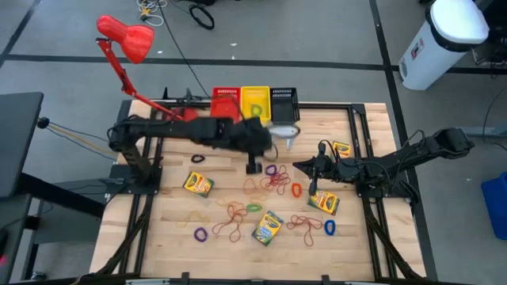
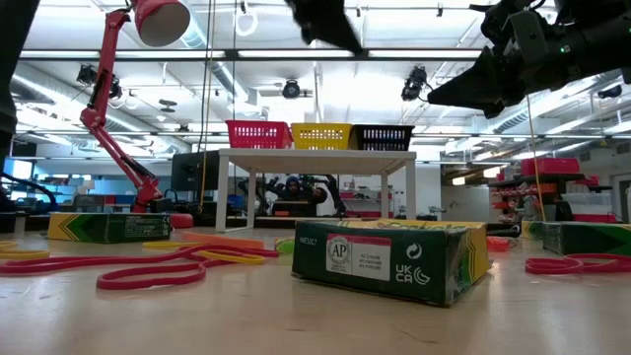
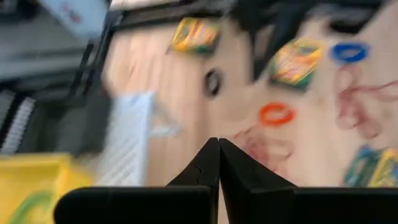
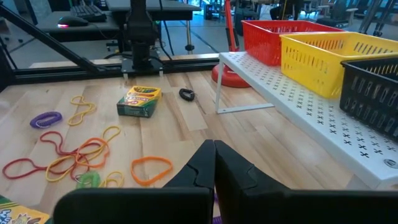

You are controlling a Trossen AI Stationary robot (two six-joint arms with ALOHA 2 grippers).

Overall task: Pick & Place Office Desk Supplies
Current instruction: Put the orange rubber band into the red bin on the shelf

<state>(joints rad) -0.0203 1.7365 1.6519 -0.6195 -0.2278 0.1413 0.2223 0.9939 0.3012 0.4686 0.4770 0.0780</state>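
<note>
Nearest the low camera: crayon box (image 2: 391, 258), flat on its broad face, long axis across the view, glossy green-and-yellow card with a white label panel on the near side. Beside it, thin red and orange rubber bands (image 2: 148, 266), limp loops lying flat on the pale wood-grain tabletop (image 1: 166, 229).

Seen from above, four crayon boxes scattered in front of the white perforated rack (image 1: 283, 130): one left of centre (image 1: 198, 184), one toward the front edge (image 1: 268, 228), one by the right tool (image 1: 324, 203), another nearer the rack's right end (image 1: 341, 148). All small rectangular cartons, each skewed at its own angle. Loose bands between them: a tangle of red and orange in front of the rack (image 1: 276, 180), a purple ring (image 1: 200, 234), a blue ring (image 1: 329, 227), a green one (image 1: 253, 207).

Left tool (image 3: 218, 163) raised just before the rack, fingers pressed together, nothing between them. Right tool (image 4: 214, 163) raised well above the tabletop to the rack's right front, fingers likewise closed and bare.

On the rack: red (image 1: 226, 103), yellow (image 1: 255, 101) and black (image 1: 284, 101) mesh baskets in a row.
</note>
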